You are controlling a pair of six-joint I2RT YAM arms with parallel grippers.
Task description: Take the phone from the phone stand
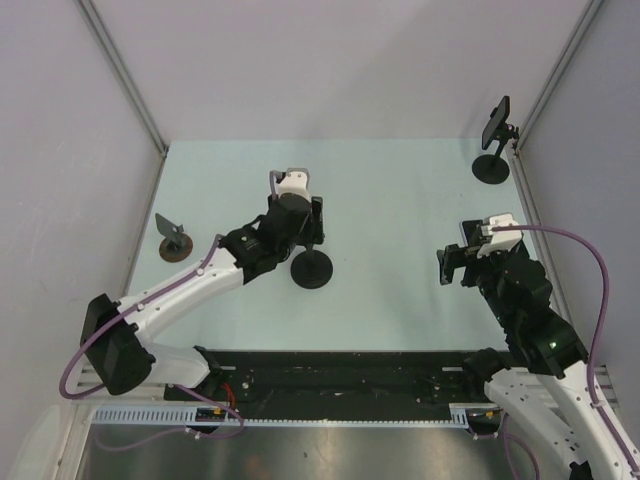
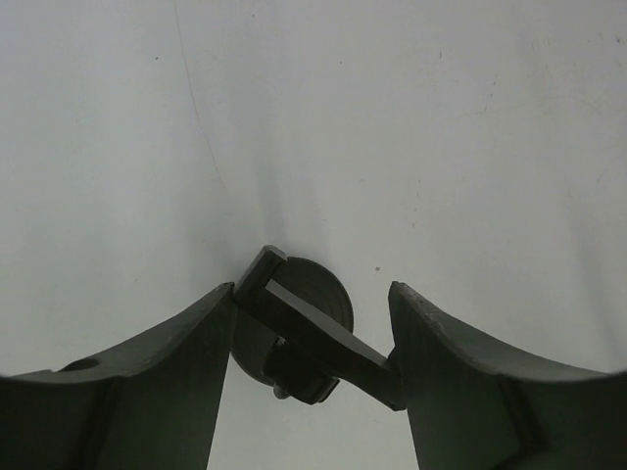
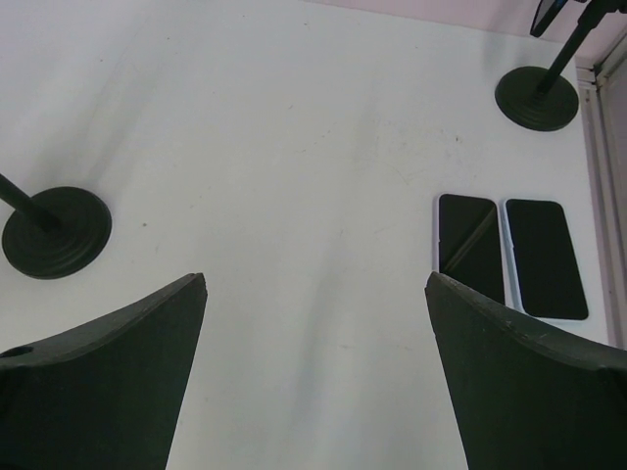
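Left end effector [image 1: 305, 222] hangs over the middle of the counter [image 1: 400, 200], its fingers on either side of the phone [image 1: 318, 226] that sits on the phone stand [image 1: 311, 270]. Its wrist camera gives what the overhead view cannot. There the phone [image 2: 323, 338] is a dark bar seen edge-on, crossing the gap slantwise from the tip of the left finger [image 2: 147, 382] down to the right finger [image 2: 480, 392], whose inner face it touches. At the left finger the bar's corner lies against the tip or just beside it. Whether the fingers are clamped on the phone or merely bracket it, I cannot tell. The stand's round base shows directly beneath the bar.

From overhead the phone is mostly hidden by the gripper, just beyond the stand's base. Which way its screen faces cannot be made out.

Right end effector [image 1: 450, 265] hovers near the counter's right edge, fingers spread wide with nothing between them. Its camera shows two flat phones [image 3: 468, 245] lying side by side against the right edge, dark faces up, long axes running far to near. Overhead, the arm partly hides them. A second stand [image 1: 491, 168] holding another phone stands in the far right corner. A small brown-based stand [image 1: 175, 242] near the left edge appears only from overhead.
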